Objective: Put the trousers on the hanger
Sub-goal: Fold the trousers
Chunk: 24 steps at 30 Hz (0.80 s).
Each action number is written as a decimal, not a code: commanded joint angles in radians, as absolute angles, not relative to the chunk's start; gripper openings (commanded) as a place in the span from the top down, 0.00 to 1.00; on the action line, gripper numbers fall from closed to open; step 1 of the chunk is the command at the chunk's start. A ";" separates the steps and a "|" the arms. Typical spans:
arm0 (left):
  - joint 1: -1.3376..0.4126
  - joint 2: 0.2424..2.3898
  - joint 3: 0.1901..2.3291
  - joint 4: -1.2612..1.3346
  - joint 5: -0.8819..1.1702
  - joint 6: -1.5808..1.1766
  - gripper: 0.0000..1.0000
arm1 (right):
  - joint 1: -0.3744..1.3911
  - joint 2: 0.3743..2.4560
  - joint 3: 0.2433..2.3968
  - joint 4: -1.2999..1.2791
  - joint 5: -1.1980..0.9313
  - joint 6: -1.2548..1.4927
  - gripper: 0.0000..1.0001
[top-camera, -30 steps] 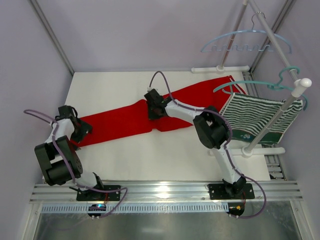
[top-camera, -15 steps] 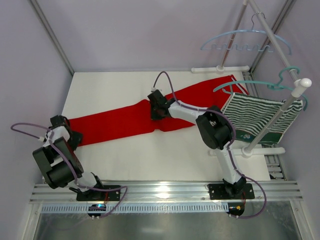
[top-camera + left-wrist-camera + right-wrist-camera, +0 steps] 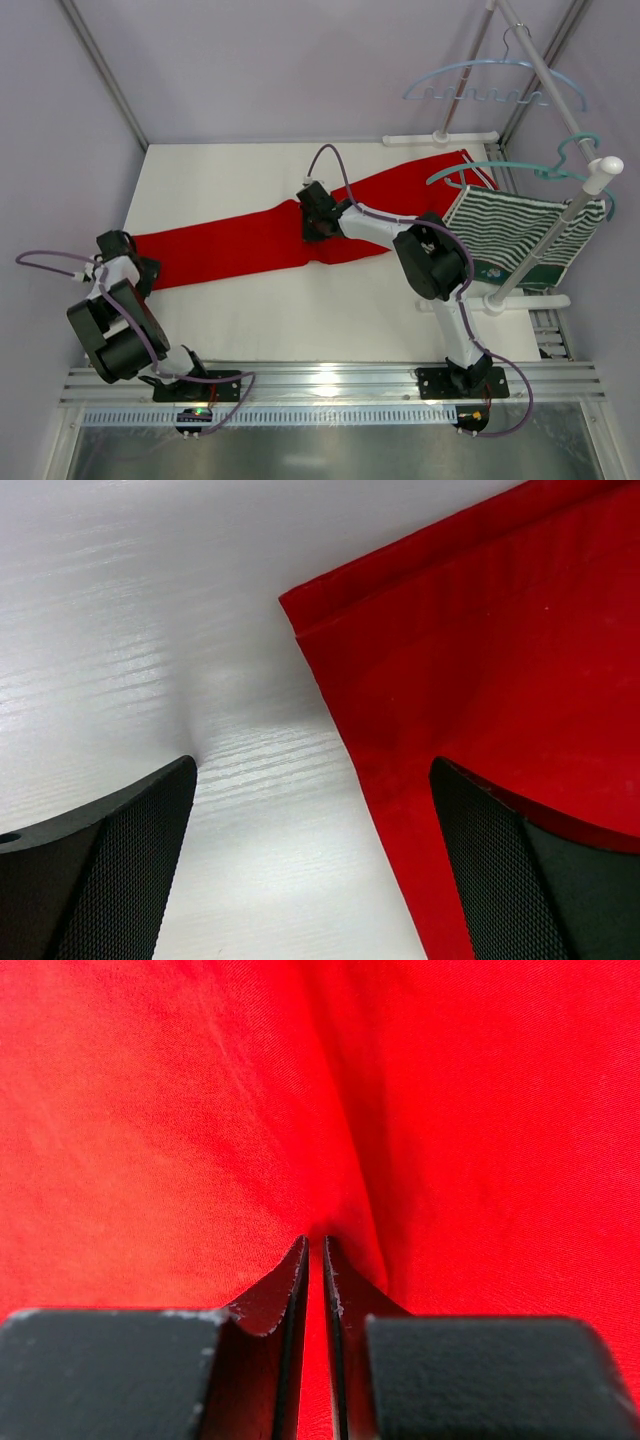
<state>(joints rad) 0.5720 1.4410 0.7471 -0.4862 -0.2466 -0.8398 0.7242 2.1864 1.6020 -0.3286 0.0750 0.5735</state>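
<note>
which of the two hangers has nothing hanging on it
The pale blue hanger, hung highest, is bare; the darker teal hanger below it carries the green-and-white striped garment.

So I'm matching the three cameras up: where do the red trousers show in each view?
Top external: the trousers run diagonally across the white table, from left-centre to upper right.
Left wrist: their hem corner fills the right side.
Right wrist: red cloth fills the whole frame.
Shared landmark: the hem end by the left end effector, in top external and left wrist; right wrist shows cloth only.
</note>
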 commanded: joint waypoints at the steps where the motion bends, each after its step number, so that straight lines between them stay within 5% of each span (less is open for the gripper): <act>1: 0.581 1.399 0.739 -0.407 -0.229 -0.861 0.01 | 0.716 2.171 1.577 -0.394 0.092 0.551 0.87; 10: 0.591 1.416 0.733 -0.319 -0.091 -0.853 0.00 | 0.703 2.157 1.562 -0.396 0.100 0.534 0.87; 24: 0.670 1.512 0.773 -0.419 -0.190 -0.853 0.05 | 0.698 2.141 1.560 -0.405 0.097 0.518 0.87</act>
